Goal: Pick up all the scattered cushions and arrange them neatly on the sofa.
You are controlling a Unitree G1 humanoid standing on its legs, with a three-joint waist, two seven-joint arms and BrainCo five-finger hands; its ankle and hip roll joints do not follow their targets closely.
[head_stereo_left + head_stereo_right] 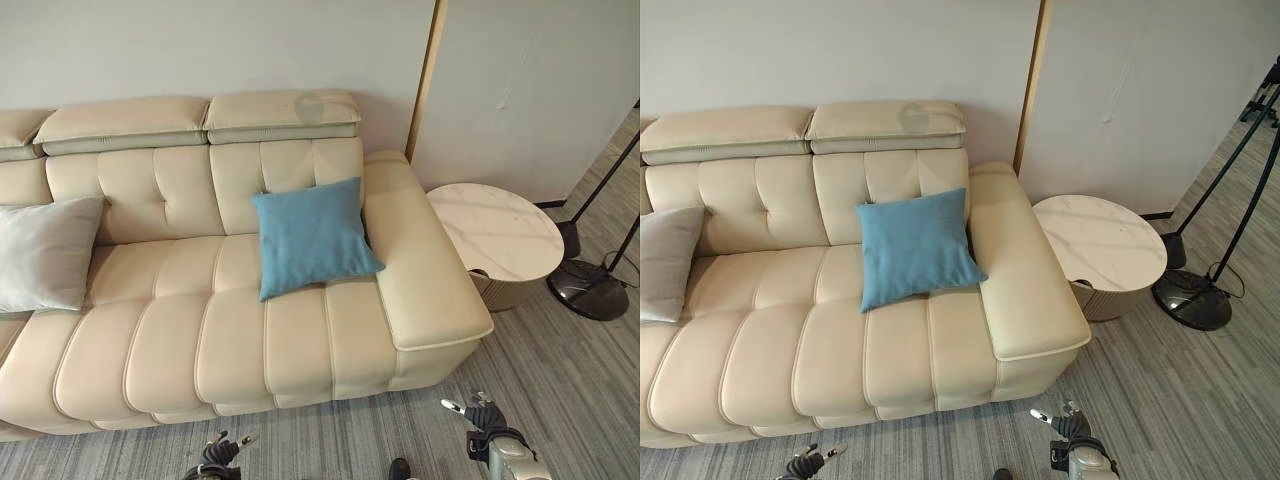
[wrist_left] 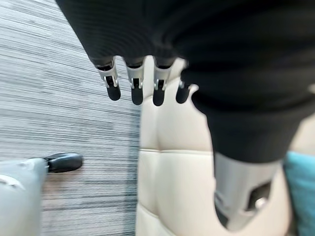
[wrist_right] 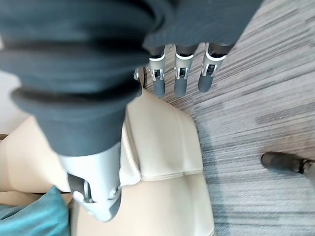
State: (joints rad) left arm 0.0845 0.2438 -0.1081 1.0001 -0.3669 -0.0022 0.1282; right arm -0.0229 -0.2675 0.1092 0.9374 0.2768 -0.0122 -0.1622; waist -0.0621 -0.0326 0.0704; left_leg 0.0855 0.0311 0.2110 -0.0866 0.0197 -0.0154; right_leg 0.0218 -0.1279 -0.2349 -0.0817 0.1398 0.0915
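A blue cushion leans against the backrest of the cream sofa, next to its right armrest. A grey cushion stands against the backrest further left. My left hand hangs low over the carpet in front of the sofa, fingers straight and holding nothing. My right hand hovers low by the sofa's right front corner, fingers straight and empty. An edge of the blue cushion shows past the right thumb, and the blue cushion also peeks in at the left wrist view.
A round white marble side table stands right of the armrest. A black floor lamp base with slanted poles sits further right. Grey striped carpet covers the floor. A dark part of my base juts out over the carpet.
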